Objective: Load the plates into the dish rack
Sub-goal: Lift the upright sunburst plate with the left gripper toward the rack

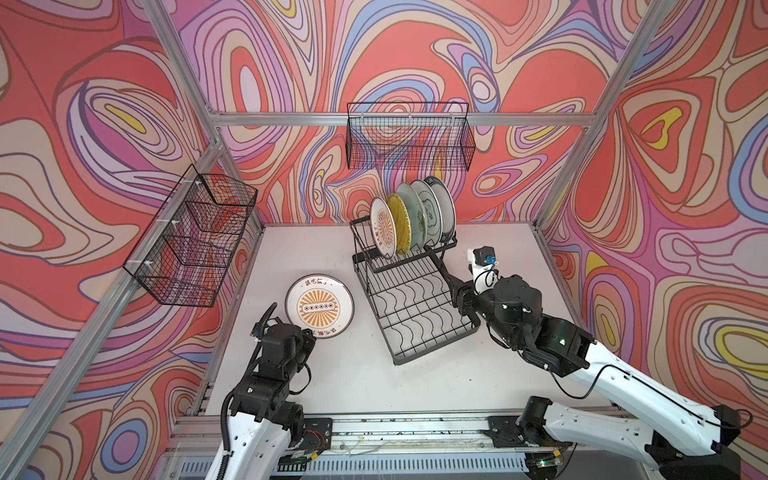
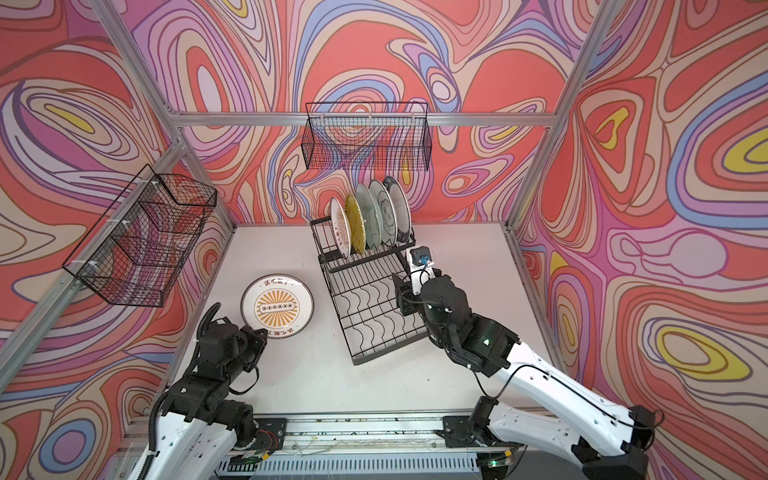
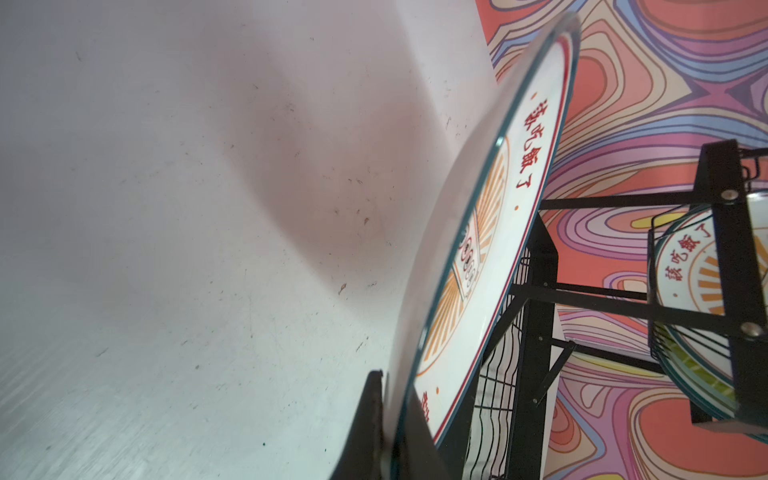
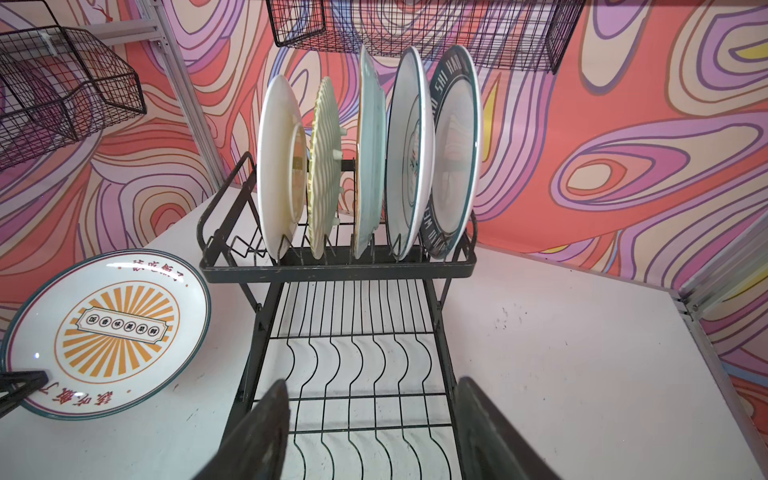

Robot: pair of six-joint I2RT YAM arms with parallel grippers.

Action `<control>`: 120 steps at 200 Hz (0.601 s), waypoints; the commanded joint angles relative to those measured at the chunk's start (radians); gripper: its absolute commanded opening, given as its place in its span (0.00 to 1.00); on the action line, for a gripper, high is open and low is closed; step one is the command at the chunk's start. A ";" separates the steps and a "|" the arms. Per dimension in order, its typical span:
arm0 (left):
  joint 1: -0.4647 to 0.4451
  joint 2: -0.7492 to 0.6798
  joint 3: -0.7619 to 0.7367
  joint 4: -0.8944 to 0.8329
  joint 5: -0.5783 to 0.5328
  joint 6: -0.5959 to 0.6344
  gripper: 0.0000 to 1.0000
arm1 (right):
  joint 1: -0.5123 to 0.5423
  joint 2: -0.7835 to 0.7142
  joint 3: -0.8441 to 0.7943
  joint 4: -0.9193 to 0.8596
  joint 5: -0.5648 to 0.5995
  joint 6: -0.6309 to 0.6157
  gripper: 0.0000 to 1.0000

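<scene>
Pinching the near rim of the sunburst plate, the left gripper is holding it face up, slightly tilted, well above the table, just left of the dish rack. Five other plates are standing on edge, side by side, in its raised tier. The right gripper is hovering over the low tray, jaws spread.

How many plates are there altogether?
6. Five stand upright in the dish rack's raised tier: sunburst, yellow, pale green, cloud-outline white, dark-lettered. The sixth, another sunburst plate, is left of the rack, its rim gripped by the left gripper.
</scene>
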 commanded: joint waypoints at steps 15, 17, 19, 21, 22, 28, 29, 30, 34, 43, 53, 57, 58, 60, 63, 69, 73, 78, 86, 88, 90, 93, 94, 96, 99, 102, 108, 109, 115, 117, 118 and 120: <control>0.001 -0.072 0.050 -0.152 0.097 0.043 0.00 | -0.007 0.014 0.034 -0.019 -0.014 0.013 0.65; 0.001 -0.076 0.050 -0.153 0.101 0.044 0.00 | -0.009 0.014 0.034 -0.019 -0.014 0.013 0.65; 0.001 -0.080 0.051 -0.157 0.106 0.044 0.00 | -0.009 0.014 0.034 -0.019 -0.016 0.013 0.65; 0.001 -0.084 0.050 -0.159 0.110 0.046 0.00 | -0.009 0.014 0.034 -0.019 -0.017 0.013 0.65; 0.001 -0.086 0.050 -0.160 0.113 0.046 0.00 | -0.009 0.014 0.034 -0.019 -0.017 0.013 0.65; 0.001 -0.093 0.050 -0.168 0.127 0.051 0.00 | -0.011 0.014 0.032 -0.018 -0.021 0.015 0.65; 0.001 -0.094 0.050 -0.168 0.129 0.053 0.00 | -0.011 0.014 0.032 -0.018 -0.022 0.015 0.65; 0.001 -0.095 0.050 -0.169 0.132 0.055 0.00 | -0.010 0.014 0.031 -0.018 -0.022 0.016 0.65; 0.001 -0.096 0.050 -0.172 0.143 0.064 0.00 | -0.012 0.014 0.031 -0.017 -0.025 0.017 0.65; 0.001 -0.094 0.050 -0.189 0.164 0.082 0.00 | -0.014 0.016 0.029 -0.015 -0.031 0.021 0.65; 0.001 -0.087 0.051 -0.188 0.198 0.100 0.00 | -0.018 0.020 0.029 -0.013 -0.040 0.025 0.65; 0.001 -0.085 0.050 -0.186 0.210 0.105 0.00 | -0.020 0.021 0.028 -0.014 -0.043 0.026 0.65; 0.001 -0.084 0.050 -0.185 0.214 0.105 0.00 | -0.021 0.023 0.028 -0.013 -0.045 0.026 0.65; 0.001 -0.084 0.050 -0.183 0.220 0.107 0.00 | -0.021 0.023 0.029 -0.013 -0.047 0.027 0.65; 0.001 -0.084 0.050 -0.179 0.231 0.108 0.00 | -0.024 0.025 0.029 -0.013 -0.051 0.028 0.65; 0.001 -0.084 0.050 -0.166 0.247 0.109 0.00 | -0.026 0.028 0.031 -0.014 -0.052 0.029 0.65; 0.001 -0.085 0.049 -0.159 0.260 0.111 0.00 | -0.027 0.031 0.034 -0.016 -0.054 0.030 0.65; 0.001 -0.084 0.049 -0.153 0.272 0.113 0.00 | -0.030 0.033 0.035 -0.018 -0.057 0.032 0.65; 0.001 -0.082 0.050 -0.149 0.286 0.123 0.00 | -0.033 0.037 0.039 -0.023 -0.061 0.034 0.65; 0.001 -0.081 0.050 -0.149 0.290 0.127 0.00 | -0.034 0.036 0.041 -0.023 -0.063 0.034 0.65; 0.001 -0.080 0.051 -0.147 0.295 0.130 0.00 | -0.035 0.037 0.041 -0.024 -0.065 0.035 0.65; 0.001 -0.078 0.050 -0.144 0.302 0.134 0.00 | -0.038 0.037 0.041 -0.025 -0.068 0.037 0.65; 0.001 -0.077 0.050 -0.143 0.303 0.137 0.00 | -0.037 0.037 0.042 -0.026 -0.069 0.037 0.65; 0.001 -0.076 0.050 -0.142 0.308 0.140 0.00 | -0.039 0.036 0.043 -0.027 -0.071 0.038 0.65; 0.001 -0.071 0.050 -0.140 0.317 0.146 0.00 | -0.041 0.037 0.043 -0.028 -0.075 0.040 0.65; 0.001 -0.068 0.050 -0.138 0.325 0.151 0.00 | -0.045 0.038 0.043 -0.028 -0.077 0.043 0.65; 0.001 -0.059 0.050 -0.136 0.340 0.159 0.00 | -0.051 0.038 0.045 -0.030 -0.083 0.046 0.65; 0.001 -0.058 0.051 -0.135 0.343 0.160 0.00 | -0.053 0.037 0.045 -0.031 -0.084 0.047 0.65; 0.001 -0.050 0.050 -0.123 0.364 0.168 0.00 | -0.059 0.039 0.044 -0.031 -0.093 0.050 0.65; 0.001 -0.049 0.050 -0.117 0.373 0.171 0.00 | -0.062 0.039 0.044 -0.031 -0.097 0.052 0.65; 0.001 -0.047 0.050 -0.114 0.375 0.173 0.00 | -0.063 0.040 0.043 -0.031 -0.100 0.055 0.65; 0.001 -0.045 0.049 -0.110 0.381 0.175 0.00 | -0.068 0.040 0.043 -0.031 -0.105 0.056 0.65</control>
